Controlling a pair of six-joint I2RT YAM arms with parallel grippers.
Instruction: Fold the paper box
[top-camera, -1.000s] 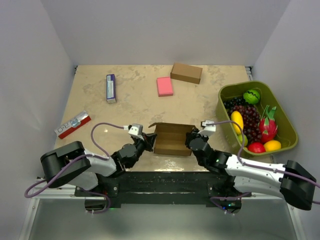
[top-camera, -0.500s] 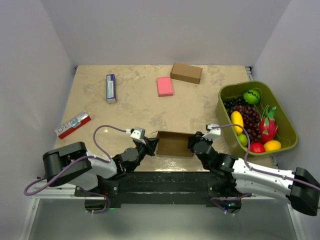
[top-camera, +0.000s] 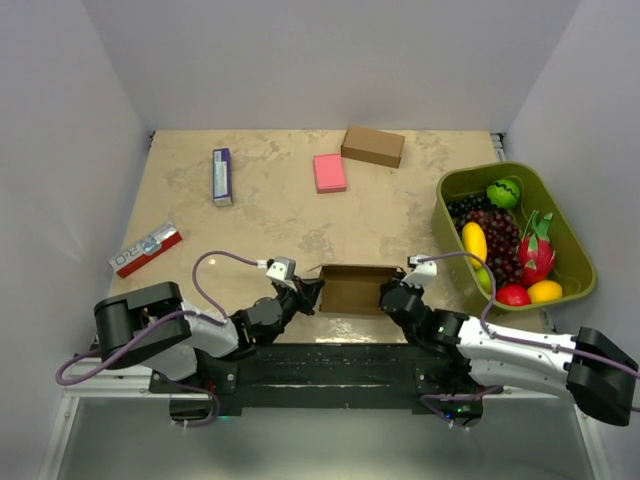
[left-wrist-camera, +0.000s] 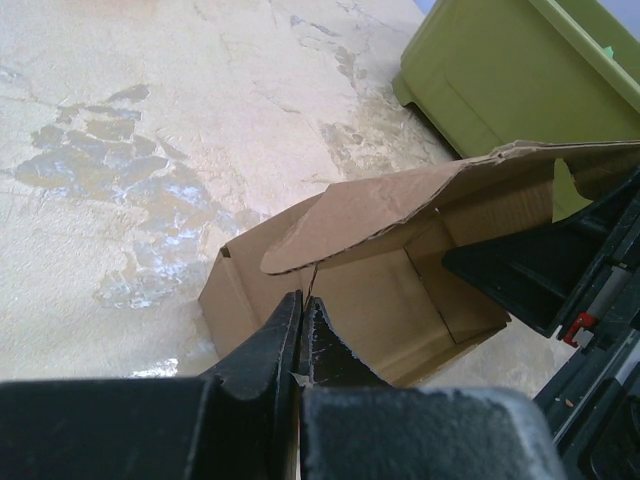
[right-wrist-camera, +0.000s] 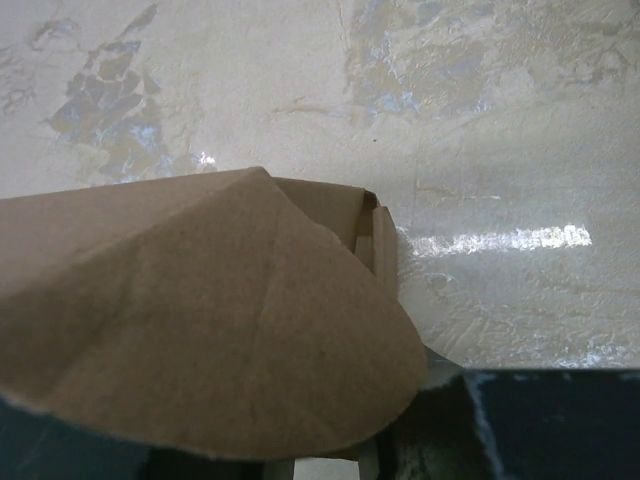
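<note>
**Q:** Where does the plain brown, thin-cardboard paper box (top-camera: 350, 290) lie?

**A:** At the near edge of the marbled beige bench (top-camera: 270, 215), between the two arms, with its hollow open to the overhead view. In the left wrist view a rounded flap (left-wrist-camera: 360, 225) arches over the hollow.

**Q:** State of the left hand (left-wrist-camera: 302, 308)?

**A:** Its fingers are pressed together at the box's left end, with a thin cardboard edge pinched between the tips.

**Q:** And the right hand (top-camera: 392, 294)?

**A:** It sits against the box's right end. In its own wrist view a curved cardboard flap (right-wrist-camera: 200, 320) covers the fingers, so I cannot tell whether they stand apart or together.

**Q:** Surroundings?

**A:** An olive-green plastic tub (top-camera: 450, 185) of toy fruit stands to the right, near the box but apart from it. A closed brown rectangular carton (top-camera: 372, 146) and a pink rectangular block (top-camera: 329, 172) lie beside each other at the far side, well apart from the box.
</note>
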